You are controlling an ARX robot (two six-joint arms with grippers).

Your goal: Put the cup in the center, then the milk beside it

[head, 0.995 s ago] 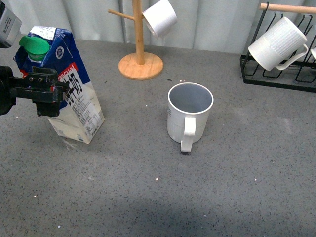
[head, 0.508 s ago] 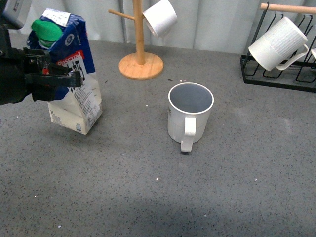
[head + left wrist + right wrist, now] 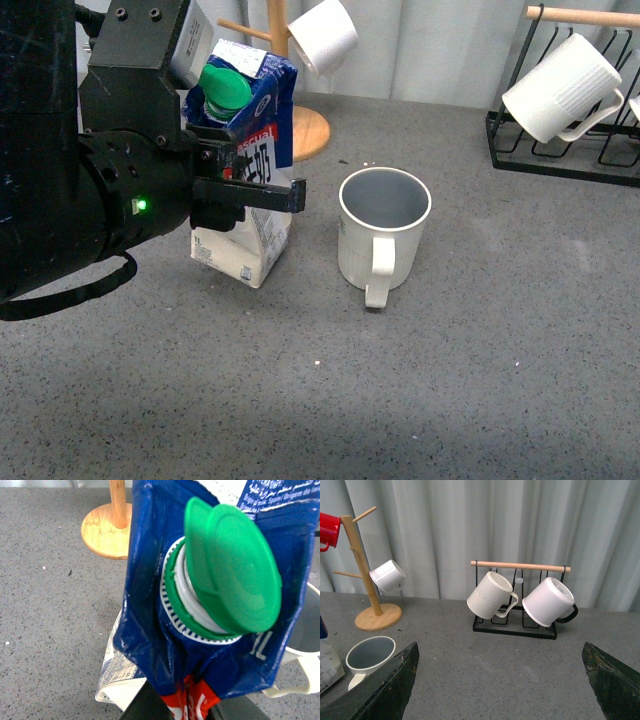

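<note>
The cup [image 3: 385, 235], a large off-white mug with a grey-blue inside, stands upright mid-table with its handle toward me. The milk [image 3: 250, 150], a blue-and-white carton with a green cap [image 3: 224, 88], hangs tilted just left of the cup. My left gripper [image 3: 255, 195] is shut on the carton's upper part. In the left wrist view the milk [image 3: 150, 605] fills the frame, its cap [image 3: 235, 575] flipped open, and the cup's rim [image 3: 305, 640] shows beside it. My right gripper [image 3: 501, 680] is open and empty, well back from the cup [image 3: 367, 657]; it is out of the front view.
A wooden mug tree [image 3: 285, 125] with a small white cup [image 3: 325, 35] stands behind the milk. A black rack [image 3: 560, 150] holding a ribbed white mug [image 3: 560, 90] stands at the back right. A red mug [image 3: 327, 530] hangs on the tree.
My left gripper has carried the milk to the right, from the table's left side to just beside the cup. The cup has not moved.
</note>
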